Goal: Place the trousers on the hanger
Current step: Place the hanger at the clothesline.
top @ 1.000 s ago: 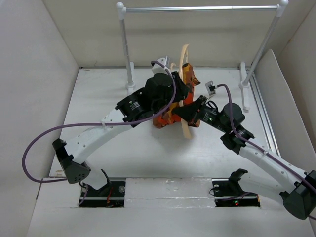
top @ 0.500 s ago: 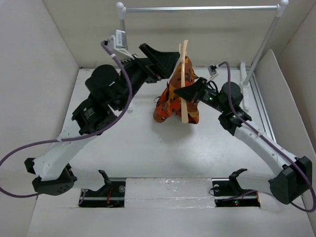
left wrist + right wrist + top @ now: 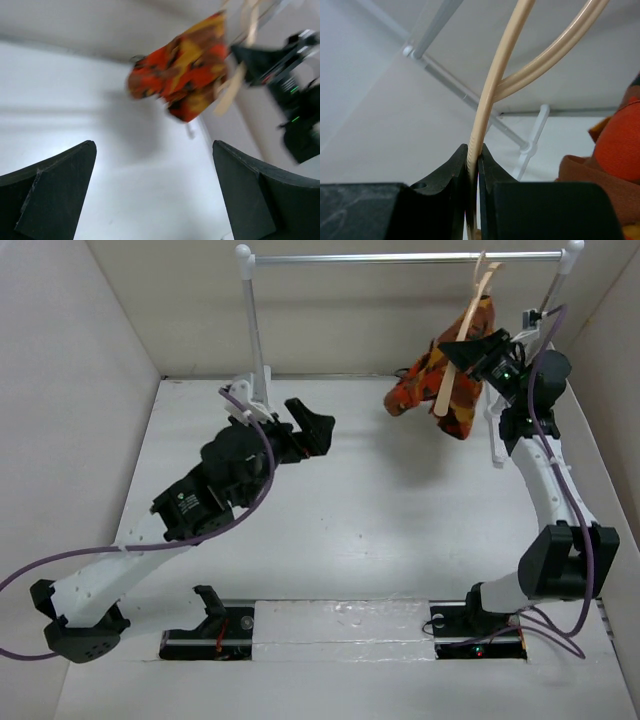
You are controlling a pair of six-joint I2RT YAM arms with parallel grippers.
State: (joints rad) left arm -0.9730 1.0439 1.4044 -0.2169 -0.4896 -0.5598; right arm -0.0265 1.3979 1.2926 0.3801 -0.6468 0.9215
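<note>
The right claw (image 3: 474,152) was clamped on the hanger (image 3: 446,390), held high at 1 o'clock by the rail (image 3: 380,257), with the trousers (image 3: 415,390) draped over it, clear of the surface (image 3: 380,530). The left claw (image 3: 312,428) stood wide apart, empty, near 11 o'clock. In that thin pinch the tilted hanger might twist, and the cloth could slide off its lower end

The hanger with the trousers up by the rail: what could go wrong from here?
The right gripper pinches only the thin hanger, so it could twist or slip out. The trousers hang in a bunch and might slide off. The left gripper is open and far away, so nothing would catch them.
</note>
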